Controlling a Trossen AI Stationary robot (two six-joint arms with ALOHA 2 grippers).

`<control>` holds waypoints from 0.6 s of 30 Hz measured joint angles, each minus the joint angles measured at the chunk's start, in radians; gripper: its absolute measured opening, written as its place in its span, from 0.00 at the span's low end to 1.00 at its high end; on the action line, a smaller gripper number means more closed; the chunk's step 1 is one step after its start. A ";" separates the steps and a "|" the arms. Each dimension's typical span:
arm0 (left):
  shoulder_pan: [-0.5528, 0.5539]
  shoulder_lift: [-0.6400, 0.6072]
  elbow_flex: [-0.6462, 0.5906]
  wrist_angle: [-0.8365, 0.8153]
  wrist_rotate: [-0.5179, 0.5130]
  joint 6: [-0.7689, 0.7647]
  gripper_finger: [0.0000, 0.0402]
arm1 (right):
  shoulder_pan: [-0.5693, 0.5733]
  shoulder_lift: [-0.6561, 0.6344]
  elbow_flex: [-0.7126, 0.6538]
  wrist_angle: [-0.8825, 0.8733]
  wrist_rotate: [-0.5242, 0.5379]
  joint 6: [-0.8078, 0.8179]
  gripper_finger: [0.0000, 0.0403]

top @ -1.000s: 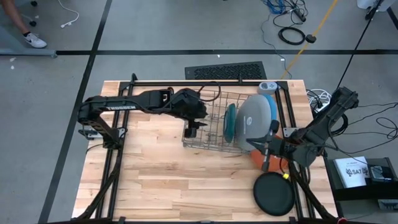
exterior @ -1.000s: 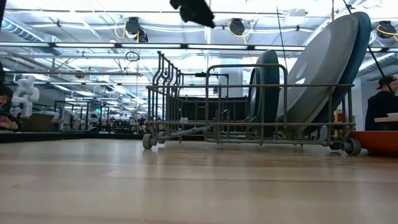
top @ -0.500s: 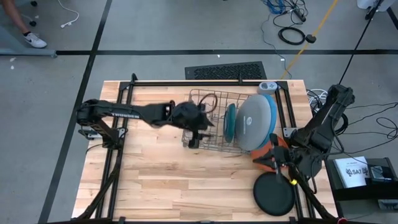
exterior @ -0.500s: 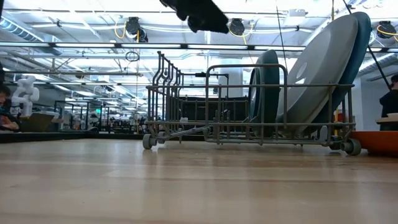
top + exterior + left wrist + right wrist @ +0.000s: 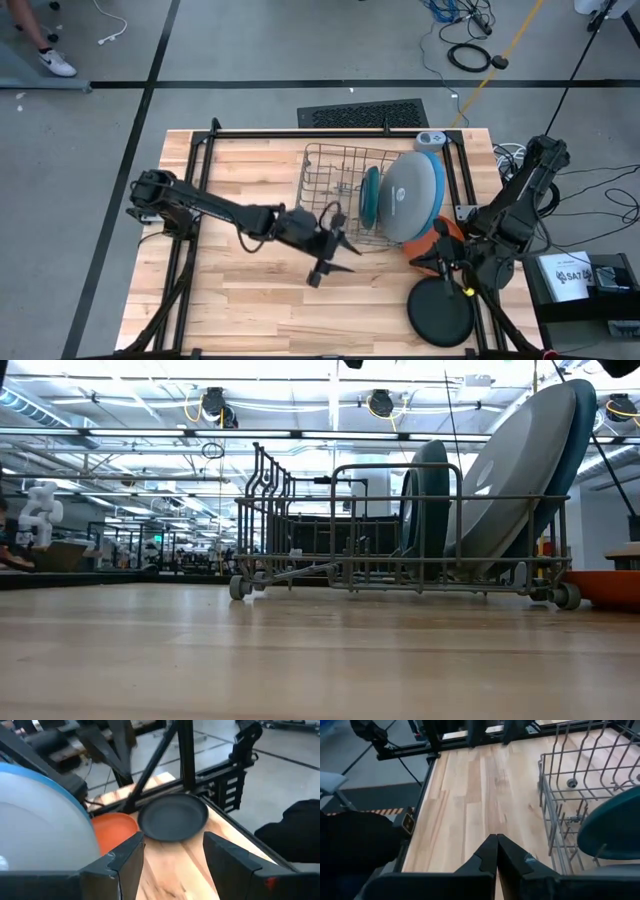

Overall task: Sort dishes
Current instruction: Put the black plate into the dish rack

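Tabletop (image 5: 250, 290): five dishes (image 5: 411, 196) (three racked)

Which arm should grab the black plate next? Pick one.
Right. The right gripper, fingers shut, hangs right beside the black plate. The left gripper, open, faces that plate from mid-table, farther off.

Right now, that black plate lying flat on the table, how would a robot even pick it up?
Probably by its raised rim: the black plate lies flat on the table, so one finger must slip under the edge. The open left gripper faces its free side.
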 joint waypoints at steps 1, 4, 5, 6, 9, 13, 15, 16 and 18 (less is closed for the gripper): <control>-0.014 0.010 0.002 -0.001 -0.019 -0.001 0.51 | -0.004 0.000 0.000 0.009 -0.002 0.000 0.00; -0.062 0.027 0.002 -0.011 -0.103 -0.001 0.51 | -0.016 0.021 0.000 0.054 -0.024 0.010 0.00; -0.077 0.027 0.002 -0.013 -0.130 -0.001 0.51 | -0.016 0.037 0.000 0.077 -0.054 0.024 0.00; -0.091 0.027 0.002 -0.015 -0.157 -0.001 0.51 | -0.016 0.059 0.000 0.096 -0.098 0.044 0.00; -0.134 0.026 0.002 -0.017 -0.235 -0.001 0.51 | -0.012 0.148 0.000 0.157 -0.235 0.131 0.00; -0.183 0.021 0.003 -0.015 -0.315 -0.026 0.51 | -0.005 0.290 0.000 0.180 -0.442 0.311 0.00; -0.206 0.021 0.004 -0.018 -0.351 -0.057 0.51 | 0.005 0.360 0.000 0.177 -0.546 0.419 0.00; -0.219 0.021 0.004 -0.022 -0.366 -0.075 0.51 | 0.011 0.395 0.000 0.176 -0.599 0.477 0.00; -0.247 0.021 0.004 -0.032 -0.394 -0.108 0.51 | 0.023 0.461 0.000 0.173 -0.706 0.585 0.00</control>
